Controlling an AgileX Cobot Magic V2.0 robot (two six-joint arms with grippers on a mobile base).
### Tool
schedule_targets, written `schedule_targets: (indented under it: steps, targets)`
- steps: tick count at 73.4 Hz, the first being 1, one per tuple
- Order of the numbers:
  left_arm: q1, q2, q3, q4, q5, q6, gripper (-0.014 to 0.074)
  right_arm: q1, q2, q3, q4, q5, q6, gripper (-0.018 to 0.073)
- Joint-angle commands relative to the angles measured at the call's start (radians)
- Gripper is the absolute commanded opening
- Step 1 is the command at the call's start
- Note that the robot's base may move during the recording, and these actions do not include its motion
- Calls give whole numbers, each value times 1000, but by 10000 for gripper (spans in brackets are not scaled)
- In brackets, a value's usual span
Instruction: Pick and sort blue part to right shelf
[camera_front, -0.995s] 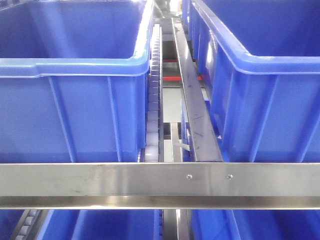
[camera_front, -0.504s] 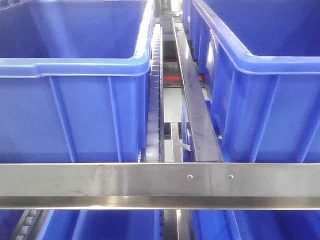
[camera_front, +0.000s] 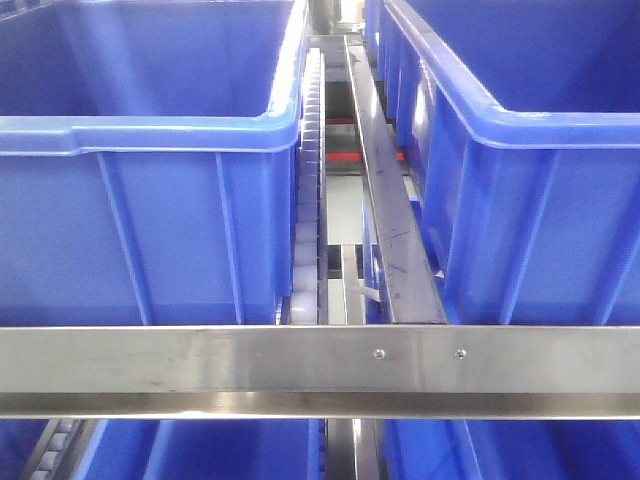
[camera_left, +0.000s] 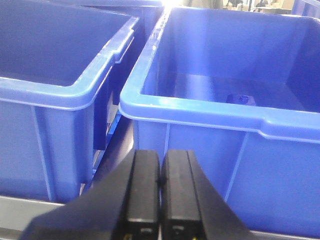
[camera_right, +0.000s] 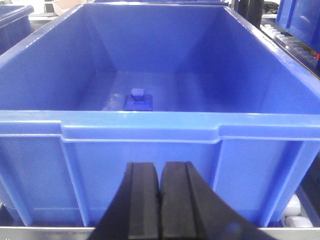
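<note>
We see blue part (camera_right: 138, 100) upright on crate (camera_right: 150, 131) floor, behind front wall. Right gripper (camera_right: 159, 192), left gripper (camera_left: 159, 182): jaws pressed together, empty.

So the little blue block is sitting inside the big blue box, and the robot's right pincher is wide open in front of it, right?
Not quite. The right gripper is shut, its two black fingers pressed together, as the right wrist view shows. The rest is right: the blue part does sit on the floor of the blue crate, beyond the gripper.
</note>
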Motion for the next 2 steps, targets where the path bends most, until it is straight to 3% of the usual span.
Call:
schedule_targets:
  steps: [1, 2]
  targets:
    - [0, -22, 24, -10, -94, 0, 127, -1, -23, -20, -2, -99, -8, 38]
    - [0, -22, 24, -10, -94, 0, 127, -1, -23, -20, -2, -99, -8, 38]
